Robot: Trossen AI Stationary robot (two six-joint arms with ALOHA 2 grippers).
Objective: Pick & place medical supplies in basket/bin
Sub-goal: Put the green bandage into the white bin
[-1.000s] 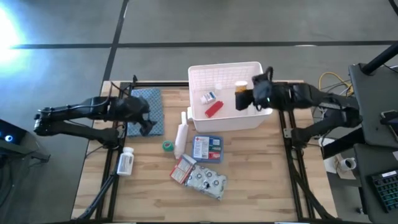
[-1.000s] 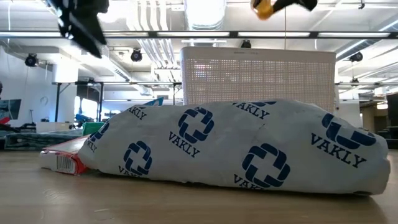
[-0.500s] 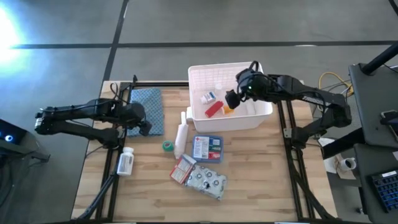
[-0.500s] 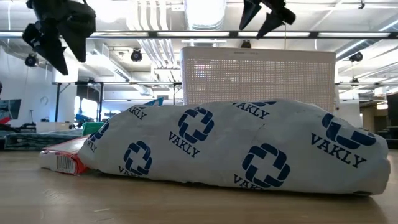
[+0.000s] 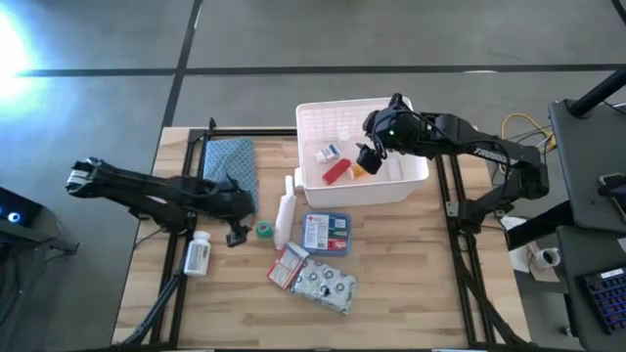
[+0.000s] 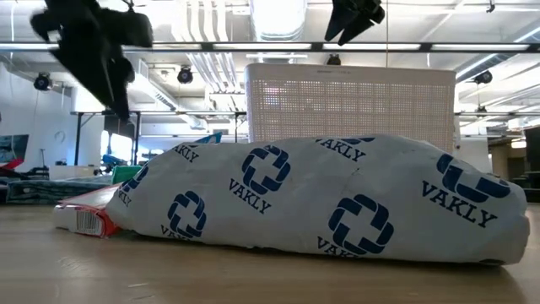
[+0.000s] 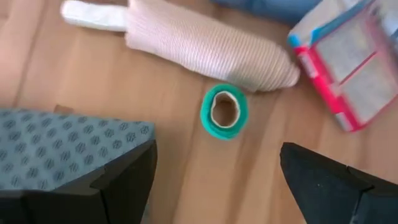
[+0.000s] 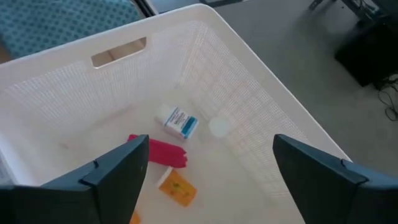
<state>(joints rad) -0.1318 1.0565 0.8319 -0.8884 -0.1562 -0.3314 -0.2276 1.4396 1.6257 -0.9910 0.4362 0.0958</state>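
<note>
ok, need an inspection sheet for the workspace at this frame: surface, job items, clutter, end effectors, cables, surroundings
Surface: wooden table.
Job's things: white basket holds a red item, an orange pill bottle and a small blue-white box. On the table: green roll, white pill bottle, blue-white flat box, silvery pouch.
Clutter: blue patterned cloth.
End effectors: left end effector open above the green roll; right end effector open over the basket.
Cables: yellow cables beside the table.
Surroundings: grey floor.

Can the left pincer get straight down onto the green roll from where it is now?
Probably yes. The left pincer is open just short of the green roll, which lies on bare wood, right beside the beige bandage roll but clear of the patterned cloth.
</note>
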